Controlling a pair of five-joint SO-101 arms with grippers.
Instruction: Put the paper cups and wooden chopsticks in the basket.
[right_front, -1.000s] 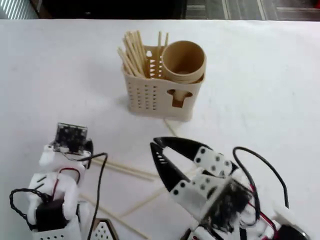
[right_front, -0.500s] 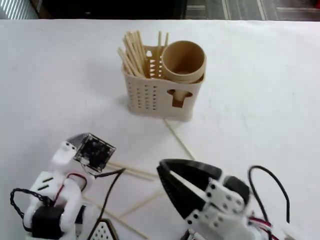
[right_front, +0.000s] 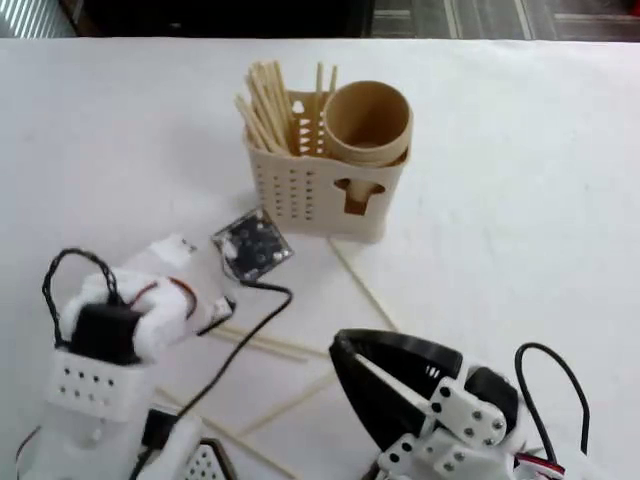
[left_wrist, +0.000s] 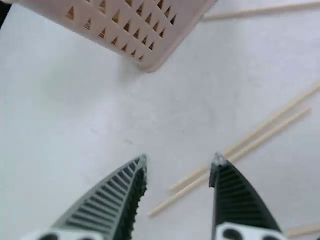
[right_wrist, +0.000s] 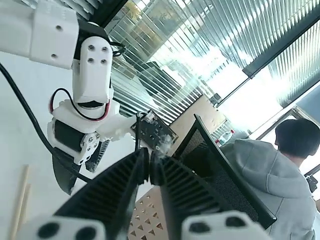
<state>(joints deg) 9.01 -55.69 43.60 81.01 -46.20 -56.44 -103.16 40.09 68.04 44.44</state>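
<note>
Left end effector (left_wrist: 180, 160) is hovering released over 2 loose chopsticks (left_wrist: 260, 127) lying on the bench (right_front: 520, 200) near the basket (right_front: 325, 195); it's risking pinching just 1, or skidding both away; right end effector (right_wrist: 149, 162) is sitting clenched.

Office: window blinds (right_wrist: 210, 30), mesh chair (right_wrist: 217, 172).

Nothing legible anywhere: no words, numbers or signs on the basket (right_front: 300, 195), the paper cup (right_front: 367, 120) or the chopsticks (right_front: 268, 100). Specks on the small circuit board (right_front: 252, 245) by the basket, too fine to make out.
</note>
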